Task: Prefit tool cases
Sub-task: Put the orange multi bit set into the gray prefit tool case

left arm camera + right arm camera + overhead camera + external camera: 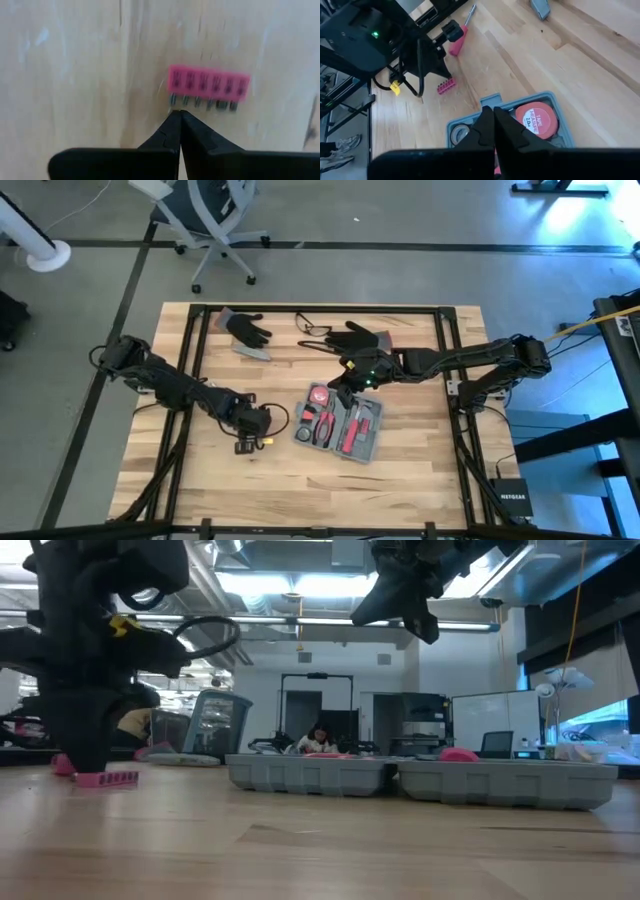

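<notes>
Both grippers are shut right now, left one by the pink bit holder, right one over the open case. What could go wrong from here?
1. The left gripper is shut just short of the pink bit holder; advancing like this would likely push it across the table rather than grasp it.
2. The right gripper hangs shut over the tool case near the tape measure; descending could knock seated tools.

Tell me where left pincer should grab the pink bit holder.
Probably grip the pink bit holder across its narrow width at mid-length, coming straight down from above. It lies flat on the wooden table, a short bar with the bit tips poking out of one long edge. The left pincer, shut, hovers beside that edge and must open first.
</notes>
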Robot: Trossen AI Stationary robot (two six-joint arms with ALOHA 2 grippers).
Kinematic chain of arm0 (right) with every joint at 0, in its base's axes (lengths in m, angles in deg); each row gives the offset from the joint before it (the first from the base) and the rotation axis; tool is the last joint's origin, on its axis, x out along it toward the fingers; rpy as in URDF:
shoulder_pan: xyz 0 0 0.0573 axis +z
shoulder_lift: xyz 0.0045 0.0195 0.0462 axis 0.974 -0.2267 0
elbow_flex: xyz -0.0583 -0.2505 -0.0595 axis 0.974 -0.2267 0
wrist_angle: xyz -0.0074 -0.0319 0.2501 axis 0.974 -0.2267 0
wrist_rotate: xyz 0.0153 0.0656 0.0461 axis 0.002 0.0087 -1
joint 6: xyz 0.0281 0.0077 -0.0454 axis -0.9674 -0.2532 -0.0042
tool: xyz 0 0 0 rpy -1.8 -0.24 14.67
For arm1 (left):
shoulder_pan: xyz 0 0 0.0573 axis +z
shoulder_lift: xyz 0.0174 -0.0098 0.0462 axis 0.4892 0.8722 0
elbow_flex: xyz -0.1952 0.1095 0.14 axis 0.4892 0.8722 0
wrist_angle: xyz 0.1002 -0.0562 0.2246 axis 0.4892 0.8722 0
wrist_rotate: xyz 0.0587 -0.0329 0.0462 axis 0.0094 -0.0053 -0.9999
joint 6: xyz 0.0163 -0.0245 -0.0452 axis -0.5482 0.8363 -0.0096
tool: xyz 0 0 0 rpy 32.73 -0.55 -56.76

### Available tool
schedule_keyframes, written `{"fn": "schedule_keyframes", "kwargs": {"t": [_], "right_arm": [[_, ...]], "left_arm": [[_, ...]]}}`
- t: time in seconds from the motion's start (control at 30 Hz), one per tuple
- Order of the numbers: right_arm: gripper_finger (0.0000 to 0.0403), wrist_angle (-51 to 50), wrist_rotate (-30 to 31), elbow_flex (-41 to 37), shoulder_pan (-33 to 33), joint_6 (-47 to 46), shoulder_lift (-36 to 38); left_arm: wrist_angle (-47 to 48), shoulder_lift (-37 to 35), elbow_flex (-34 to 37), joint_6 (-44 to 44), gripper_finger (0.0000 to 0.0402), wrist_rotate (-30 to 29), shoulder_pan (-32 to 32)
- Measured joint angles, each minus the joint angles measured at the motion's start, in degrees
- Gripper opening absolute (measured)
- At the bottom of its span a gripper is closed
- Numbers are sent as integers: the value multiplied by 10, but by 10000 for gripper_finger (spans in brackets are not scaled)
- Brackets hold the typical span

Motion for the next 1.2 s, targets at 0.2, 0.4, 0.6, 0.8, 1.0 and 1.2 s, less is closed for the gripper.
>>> {"fn": "schedule_keyframes", "kwargs": {"t": [0.2,0.4,0.6,0.8,1.0,1.2], "right_arm": [[0,0,0,0,0,7,0],[0,0,0,0,0,14,0],[0,0,1,0,0,24,0],[0,-1,0,0,0,28,0],[0,0,4,0,1,53,3],[0,2,8,11,-1,117,7]], "left_arm": [[-7,-1,8,24,0,23,10],[-7,-1,8,42,0,35,10],[-35,0,10,44,0,49,8],[-91,1,10,48,0,53,9],[-111,20,5,80,0,49,9],[-77,22,-16,124,0,25,-2]]}}
